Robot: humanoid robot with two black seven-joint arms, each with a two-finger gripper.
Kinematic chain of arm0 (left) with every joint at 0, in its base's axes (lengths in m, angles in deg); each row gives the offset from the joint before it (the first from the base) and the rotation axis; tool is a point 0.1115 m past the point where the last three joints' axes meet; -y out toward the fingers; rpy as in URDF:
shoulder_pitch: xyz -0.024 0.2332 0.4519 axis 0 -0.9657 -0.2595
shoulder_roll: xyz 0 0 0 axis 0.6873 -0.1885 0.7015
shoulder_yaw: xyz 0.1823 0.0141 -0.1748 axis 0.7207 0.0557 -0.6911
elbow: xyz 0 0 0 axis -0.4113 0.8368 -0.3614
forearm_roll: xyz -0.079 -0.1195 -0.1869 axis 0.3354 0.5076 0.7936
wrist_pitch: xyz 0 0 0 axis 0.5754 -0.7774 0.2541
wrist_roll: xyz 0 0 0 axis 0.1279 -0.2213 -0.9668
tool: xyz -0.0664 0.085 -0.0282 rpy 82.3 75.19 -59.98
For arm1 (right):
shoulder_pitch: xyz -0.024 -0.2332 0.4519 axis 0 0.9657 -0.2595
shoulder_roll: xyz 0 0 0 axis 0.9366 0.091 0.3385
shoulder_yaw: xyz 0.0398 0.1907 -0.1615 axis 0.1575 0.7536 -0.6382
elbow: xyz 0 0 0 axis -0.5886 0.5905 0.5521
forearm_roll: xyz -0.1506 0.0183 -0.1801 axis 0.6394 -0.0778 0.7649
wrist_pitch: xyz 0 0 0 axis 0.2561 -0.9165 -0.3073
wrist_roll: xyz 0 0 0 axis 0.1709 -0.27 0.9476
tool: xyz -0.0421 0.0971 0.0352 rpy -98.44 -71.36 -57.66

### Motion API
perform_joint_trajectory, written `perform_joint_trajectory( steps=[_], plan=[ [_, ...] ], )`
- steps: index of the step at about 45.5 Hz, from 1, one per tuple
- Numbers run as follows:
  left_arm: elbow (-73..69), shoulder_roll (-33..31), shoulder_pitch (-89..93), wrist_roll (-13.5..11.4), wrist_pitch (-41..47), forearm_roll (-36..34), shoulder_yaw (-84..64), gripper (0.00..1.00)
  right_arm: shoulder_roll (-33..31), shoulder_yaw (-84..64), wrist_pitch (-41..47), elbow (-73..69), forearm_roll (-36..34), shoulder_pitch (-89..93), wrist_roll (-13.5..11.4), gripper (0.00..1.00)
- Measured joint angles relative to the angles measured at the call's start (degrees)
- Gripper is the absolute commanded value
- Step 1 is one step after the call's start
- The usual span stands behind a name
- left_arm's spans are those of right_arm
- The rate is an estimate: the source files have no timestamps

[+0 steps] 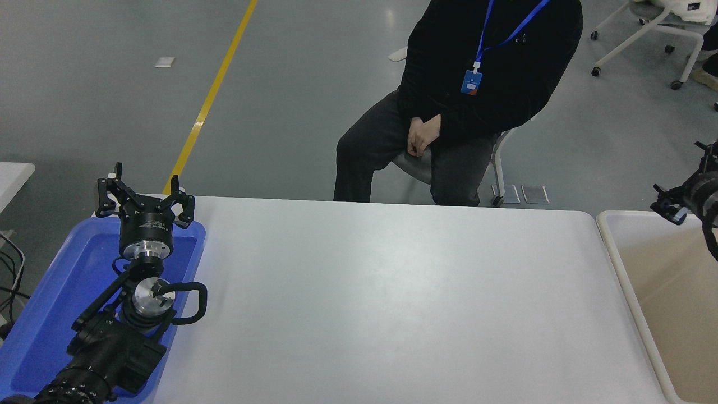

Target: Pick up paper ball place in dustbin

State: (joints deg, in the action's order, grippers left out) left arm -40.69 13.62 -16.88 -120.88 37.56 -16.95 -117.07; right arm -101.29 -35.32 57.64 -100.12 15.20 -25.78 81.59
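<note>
The left gripper (143, 193) is parked with its fingers (102, 197) spread wide and nothing between them, above the far end of the shallow blue tray (50, 314). Below and behind those fingers the tray's floor shows bare blue wherever the arm does not cover it. Right of them stretches the white table (381, 292), and no paper ball lies anywhere on it; beyond its far edge a seated person (465, 101) rests folded hands in their lap. At the right edge, part of the right gripper (681, 202) pokes into view above the dustbin's (608, 235) far rim. Its fingers stand wide open, and they do not hold the ball. The bin's visible walls and floor look empty. A crumpled paper wad would likely be light, soft and springy, best pinched across its middle.
</note>
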Motion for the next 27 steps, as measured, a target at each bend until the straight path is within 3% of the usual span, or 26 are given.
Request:
perform_joint_trajectory(
  steps=[27],
  plan=[
    [0.0,0.0,0.0,0.0,0.0,0.0,0.0,0.99,13.3,12.7,0.0,-5.4,-0.1,3.6,0.1,1.00]
  ],
)
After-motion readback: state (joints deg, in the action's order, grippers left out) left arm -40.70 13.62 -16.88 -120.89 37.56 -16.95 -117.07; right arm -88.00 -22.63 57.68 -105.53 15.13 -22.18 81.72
